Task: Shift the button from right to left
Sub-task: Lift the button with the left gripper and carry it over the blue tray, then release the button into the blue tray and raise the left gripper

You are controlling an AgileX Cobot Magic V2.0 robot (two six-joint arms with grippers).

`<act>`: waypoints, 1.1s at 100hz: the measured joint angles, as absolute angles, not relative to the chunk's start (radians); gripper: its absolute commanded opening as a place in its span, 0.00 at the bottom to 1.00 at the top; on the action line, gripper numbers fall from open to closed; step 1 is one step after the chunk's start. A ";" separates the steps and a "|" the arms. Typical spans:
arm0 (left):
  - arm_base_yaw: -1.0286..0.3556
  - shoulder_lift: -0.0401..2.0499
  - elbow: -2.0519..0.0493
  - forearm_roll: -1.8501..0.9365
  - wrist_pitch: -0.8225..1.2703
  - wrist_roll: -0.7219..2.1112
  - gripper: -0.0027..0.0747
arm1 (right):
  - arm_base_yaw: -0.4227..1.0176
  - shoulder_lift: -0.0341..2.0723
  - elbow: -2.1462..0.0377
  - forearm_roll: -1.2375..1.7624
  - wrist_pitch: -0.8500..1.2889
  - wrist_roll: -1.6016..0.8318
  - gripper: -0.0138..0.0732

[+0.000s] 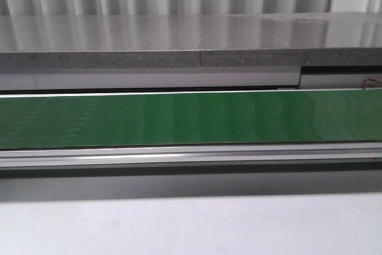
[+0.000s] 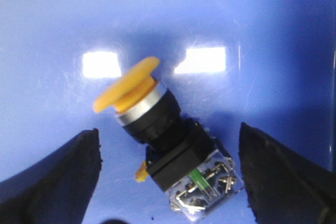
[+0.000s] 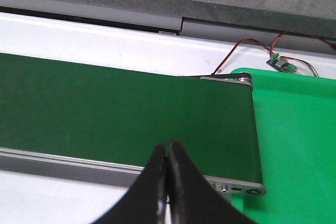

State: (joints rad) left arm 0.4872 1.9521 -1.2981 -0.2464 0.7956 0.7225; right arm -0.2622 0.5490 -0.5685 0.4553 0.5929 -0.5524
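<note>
The button (image 2: 168,145) lies tilted on its side on a glossy blue surface (image 2: 252,9), its yellow cap (image 2: 126,85) angled away from the clear contact block (image 2: 205,187). The left hand (image 2: 168,177) hangs over it with its dark fingers (image 2: 58,177) spread wide on either side, touching nothing. Over at the green conveyor belt (image 3: 115,114), the right hand (image 3: 168,182) hovers above the belt's near edge with its fingers pressed together and empty. A small circuit board (image 3: 283,64) with red wires sits beyond the belt's end
</note>
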 measured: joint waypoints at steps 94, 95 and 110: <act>0.306 1.433 -1.292 -0.445 0.892 0.723 0.70 | -0.262 0.549 -0.568 0.456 0.593 -0.552 0.08; 0.302 1.428 -1.288 -0.447 0.889 0.723 0.70 | -0.262 0.549 -0.568 0.456 0.593 -0.552 0.08; 0.218 1.307 -1.169 -0.469 0.804 0.723 0.70 | -0.262 0.549 -0.568 0.456 0.593 -0.552 0.08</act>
